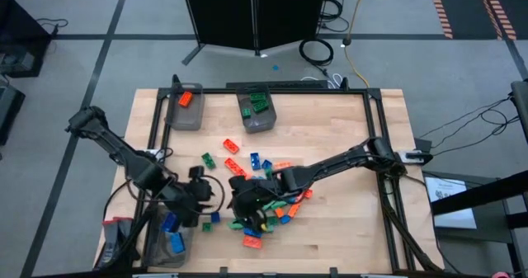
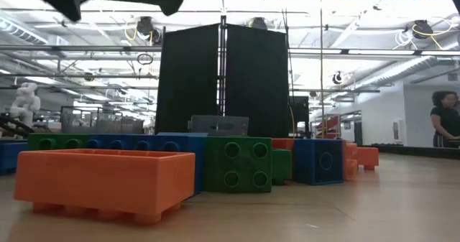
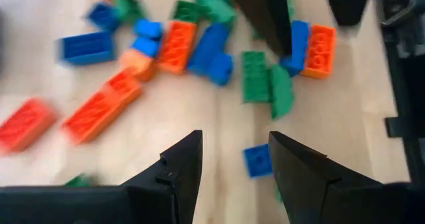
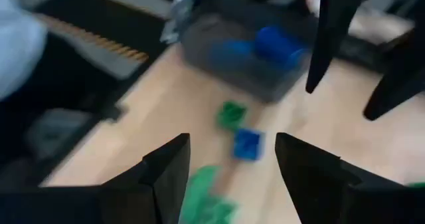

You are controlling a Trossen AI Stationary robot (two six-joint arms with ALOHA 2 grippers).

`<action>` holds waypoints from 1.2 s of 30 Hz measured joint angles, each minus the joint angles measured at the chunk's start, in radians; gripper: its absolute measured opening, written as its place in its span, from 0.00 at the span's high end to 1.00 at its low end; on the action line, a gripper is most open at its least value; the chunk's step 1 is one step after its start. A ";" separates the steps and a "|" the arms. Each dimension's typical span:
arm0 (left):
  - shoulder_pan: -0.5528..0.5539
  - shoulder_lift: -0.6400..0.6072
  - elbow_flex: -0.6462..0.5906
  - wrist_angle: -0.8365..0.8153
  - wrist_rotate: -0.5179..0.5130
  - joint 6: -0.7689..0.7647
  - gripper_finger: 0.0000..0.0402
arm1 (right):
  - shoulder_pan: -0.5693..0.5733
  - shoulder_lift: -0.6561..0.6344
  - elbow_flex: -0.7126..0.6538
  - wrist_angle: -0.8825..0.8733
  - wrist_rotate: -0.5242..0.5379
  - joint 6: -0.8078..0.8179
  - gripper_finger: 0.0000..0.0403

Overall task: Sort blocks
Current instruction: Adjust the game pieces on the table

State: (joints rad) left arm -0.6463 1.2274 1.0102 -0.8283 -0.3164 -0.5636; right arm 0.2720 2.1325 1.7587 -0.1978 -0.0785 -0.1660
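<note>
Both the left tool point(image 3: 229, 161) and the right tool point(image 4: 232, 164) are held released and empty above the scattered blocks point(image 1: 264, 197) on the surface point(image 1: 346, 146).

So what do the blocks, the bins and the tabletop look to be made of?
The blocks: moulded plastic by the look, with solid bright colours, studs and crisp edges. The bins: probably translucent dark plastic, since an orange block shows through the wall. The tabletop: pale wood with plank seams and grain, apparently a smooth finish.
</note>
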 joint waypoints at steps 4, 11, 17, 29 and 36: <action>-0.031 -0.003 0.123 -0.213 -0.028 -0.074 0.57 | -0.007 0.083 0.000 0.138 0.051 -0.031 0.46; -0.089 -0.053 0.186 -0.315 -0.044 -0.112 0.57 | -0.055 0.204 -0.001 0.410 -0.079 0.035 0.46; -0.109 -0.086 0.187 -0.315 -0.085 -0.112 0.57 | -0.078 0.253 -0.001 0.459 -0.079 0.098 0.46; -0.110 -0.090 0.187 -0.337 -0.119 -0.112 0.57 | -0.044 0.323 -0.001 0.466 -0.085 0.208 0.46; -0.110 -0.090 0.186 -0.336 -0.133 -0.112 0.57 | -0.043 0.323 -0.001 0.414 -0.035 0.215 0.47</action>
State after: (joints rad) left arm -0.7559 1.1378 1.1965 -1.1640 -0.4496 -0.6754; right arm 0.2290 2.4554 1.7576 0.2167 -0.1130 0.0487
